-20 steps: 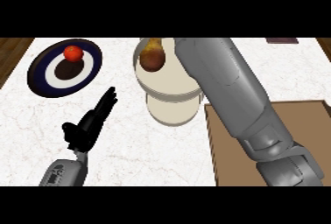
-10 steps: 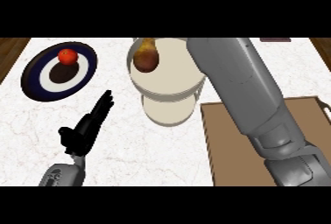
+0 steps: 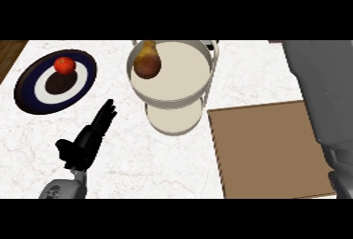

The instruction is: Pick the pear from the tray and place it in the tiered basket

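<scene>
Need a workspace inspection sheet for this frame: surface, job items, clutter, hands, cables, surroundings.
Surface: white marbled counter.
Job's things: pear lies in the upper bowl of the tiered basket; brown tray at right, nothing seen on it.
Clutter: red fruit on a dark blue and white plate.
Hands: left hand open, resting at lower left; right hand out of view, only the right forearm shows.
Cables: nothing seen.
Surroundings: wood strip at top left.

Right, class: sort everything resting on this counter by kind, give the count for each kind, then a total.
Fruit: 2, the pear and a red fruit
Plate: 1
Tiered basket: 1
Tray: 1
Total: 5
</scene>
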